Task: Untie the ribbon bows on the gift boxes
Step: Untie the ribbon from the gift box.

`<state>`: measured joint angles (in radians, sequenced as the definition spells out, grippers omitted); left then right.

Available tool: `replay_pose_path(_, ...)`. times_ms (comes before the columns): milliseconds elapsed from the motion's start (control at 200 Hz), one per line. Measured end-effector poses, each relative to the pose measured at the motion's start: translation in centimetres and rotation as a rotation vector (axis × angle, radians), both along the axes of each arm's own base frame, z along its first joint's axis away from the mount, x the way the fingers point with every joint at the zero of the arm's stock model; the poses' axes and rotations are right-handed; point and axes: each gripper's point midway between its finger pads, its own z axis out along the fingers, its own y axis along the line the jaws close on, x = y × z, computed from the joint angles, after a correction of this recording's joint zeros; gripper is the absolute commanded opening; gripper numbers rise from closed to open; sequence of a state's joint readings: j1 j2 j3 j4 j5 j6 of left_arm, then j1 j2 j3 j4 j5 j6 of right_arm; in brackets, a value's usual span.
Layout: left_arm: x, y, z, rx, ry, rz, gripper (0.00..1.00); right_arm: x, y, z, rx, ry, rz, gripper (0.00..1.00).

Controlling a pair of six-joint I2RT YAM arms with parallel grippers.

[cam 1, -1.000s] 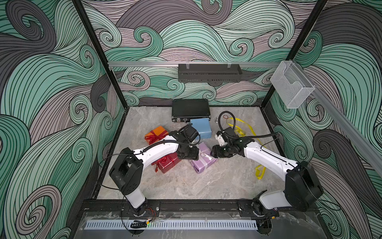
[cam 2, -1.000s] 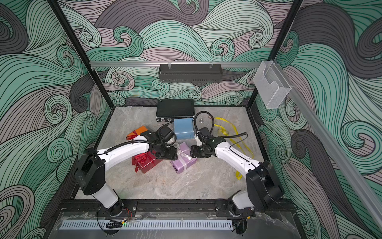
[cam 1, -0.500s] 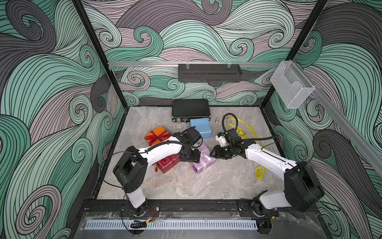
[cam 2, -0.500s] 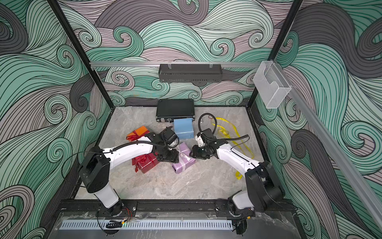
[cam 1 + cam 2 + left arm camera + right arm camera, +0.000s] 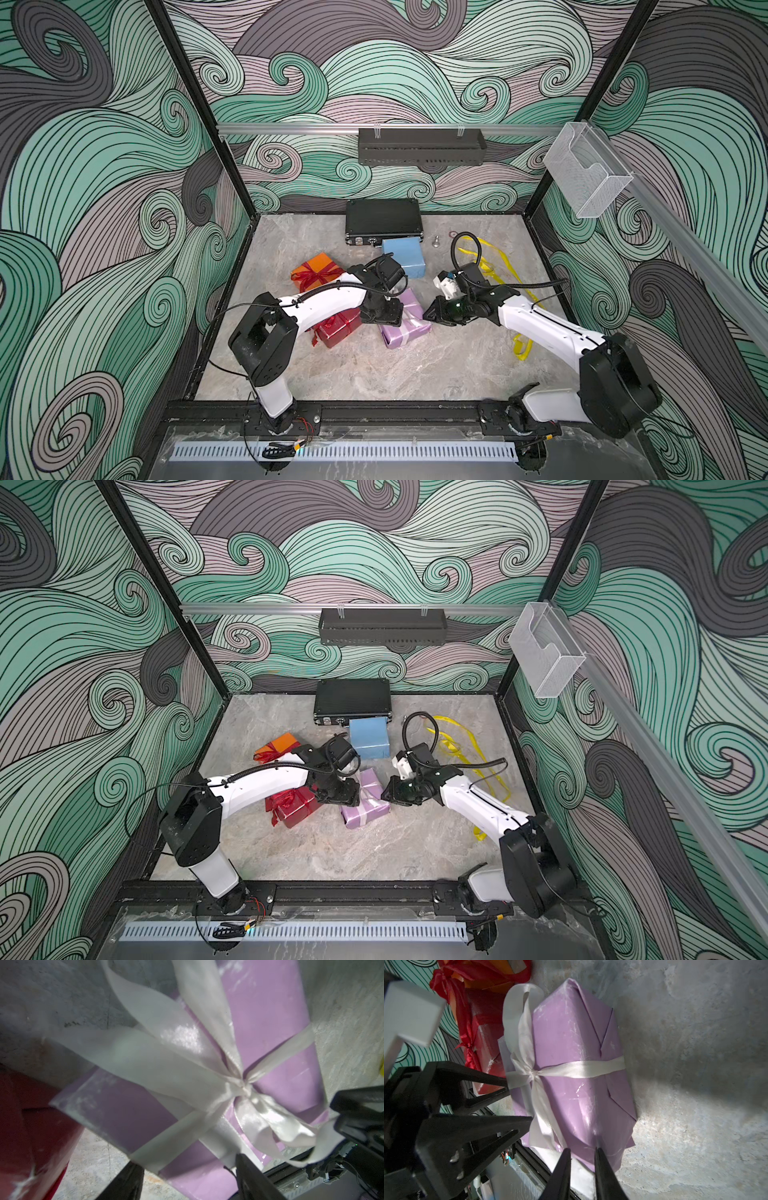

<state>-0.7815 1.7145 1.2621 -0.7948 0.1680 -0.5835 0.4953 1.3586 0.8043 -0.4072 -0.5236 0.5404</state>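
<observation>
The lilac gift box (image 5: 409,334) (image 5: 365,812) lies mid-table, its white ribbon bow (image 5: 245,1086) (image 5: 532,1073) still knotted. My left gripper (image 5: 382,316) (image 5: 187,1176) is open, its fingertips (image 5: 508,1084) resting against the bow face on either side of the ribbon band. My right gripper (image 5: 430,313) (image 5: 582,1153) is at the box's right end, jaws drawn to a narrow gap with a white ribbon tail (image 5: 577,1172) between them. Red bows stay tied on the orange box (image 5: 318,266) and the red box (image 5: 338,328). The blue box (image 5: 405,257) is bare.
A yellow ribbon (image 5: 494,257) lies loose at the right, partly under the right arm. A black latched case (image 5: 384,222) sits at the back wall, just behind the blue box. The red box lies just left of the lilac box.
The right gripper's jaws have narrowed a lot and it has edged closer to the lilac box's end. The left gripper has settled slightly forward on the box.
</observation>
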Motion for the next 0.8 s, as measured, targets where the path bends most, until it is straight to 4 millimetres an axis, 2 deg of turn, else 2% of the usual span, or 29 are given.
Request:
replay_pose_path(150, 0.0, 0.0, -0.4, 0.009, 0.009, 0.000, 0.70, -0.8, 0.4, 0.5, 0.049, 0.021, 0.008, 0.23)
replay_pose_path(325, 0.0, 0.0, -0.4, 0.011, 0.011, 0.000, 0.70, -1.5, 0.8, 0.4, 0.084, 0.055, 0.016, 0.30)
replay_pose_path(796, 0.1, 0.0, -0.2, 0.012, 0.008, 0.000, 0.70, -3.8, 1.5, -0.3, 0.104, 0.102, 0.085, 0.30)
